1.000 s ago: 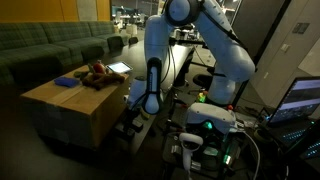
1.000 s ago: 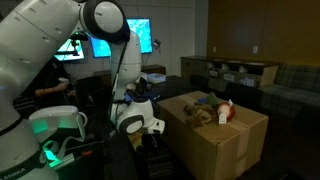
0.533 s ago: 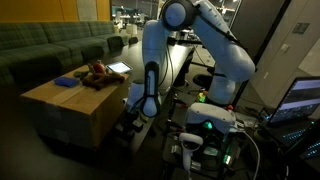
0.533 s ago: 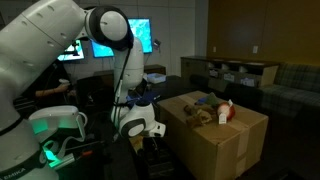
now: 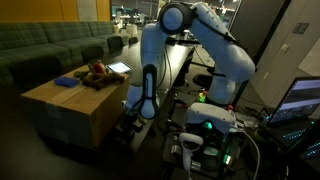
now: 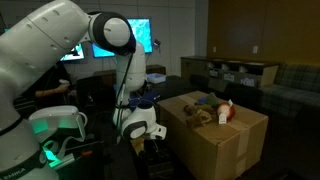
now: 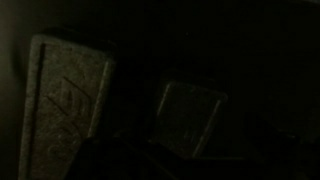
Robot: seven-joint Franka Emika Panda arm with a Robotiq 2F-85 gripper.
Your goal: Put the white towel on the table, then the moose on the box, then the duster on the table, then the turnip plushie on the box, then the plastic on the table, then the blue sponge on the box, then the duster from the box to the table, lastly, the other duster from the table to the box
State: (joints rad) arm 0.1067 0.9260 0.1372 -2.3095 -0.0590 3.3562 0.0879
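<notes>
Dim room, and the wrist view is almost black. Only 2 grey blocks show beneath the gripper, the left one tall and the right one shorter, with their lower ends swallowed by shadow. They stand well apart with nothing between them, and the gripper (image 7: 125,112) is wide and empty.

In an exterior view, the box (image 5: 70,120) stands at the left. The blue sponge (image 5: 67,82) lies flat on its top toward the near left, and the brown moose (image 5: 97,73) sits just right of it and farther back. The white arm (image 5: 150,60) reaches down to the right of the box. Its tip is lost in darkness below the level of the box top, apart from both things and lower than them. Farther right a green light (image 5: 205,125) glows on the robot's stand, and a laptop screen (image 5: 300,100) is cut off by the frame edge.

In an exterior view where the arm stands left of the box, a red-and-white plush (image 6: 226,112) lies just right of the moose on the box top, its details too small to tell.
</notes>
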